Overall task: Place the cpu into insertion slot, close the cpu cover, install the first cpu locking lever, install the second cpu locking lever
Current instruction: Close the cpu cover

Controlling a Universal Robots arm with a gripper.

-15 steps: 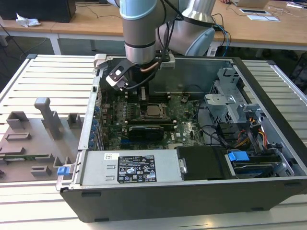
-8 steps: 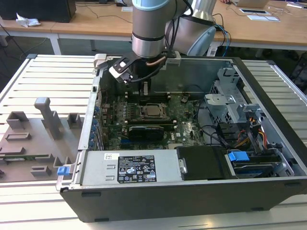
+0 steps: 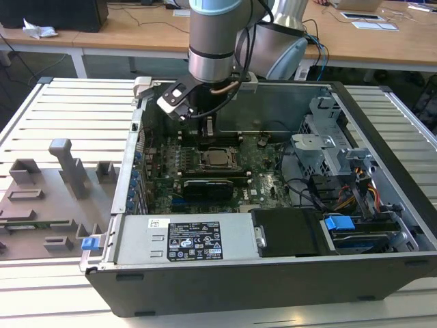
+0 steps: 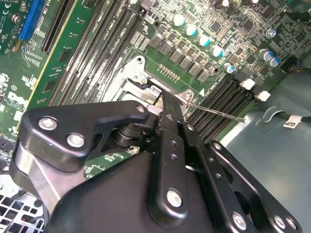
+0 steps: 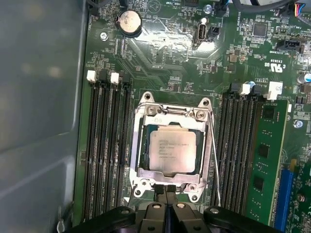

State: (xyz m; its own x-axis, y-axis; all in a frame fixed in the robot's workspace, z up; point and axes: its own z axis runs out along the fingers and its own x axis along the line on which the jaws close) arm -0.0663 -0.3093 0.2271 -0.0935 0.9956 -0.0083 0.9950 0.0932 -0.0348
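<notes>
cpu (image 5: pixel 168 150) seated flat in insertion slot (image 5: pixel 140 145), cpu cover (image 5: pixel 171 174) down around it, chip top showing through the opening. gripper (image 5: pixel 165 190) fingers pressed together, tips at the cover's edge just beside the chip; whether they pinch anything, can't tell. Thin wire locking lever (image 5: pixel 214 160) runs along one side of the socket and looks unlatched. Risk, as I judge it: tips skid off the narrow cover edge and scrape the motherboard (image 5: pixel 160 58) or memory slots (image 5: pixel 104 145). A loose lever could spring up and lift the cover.
</notes>
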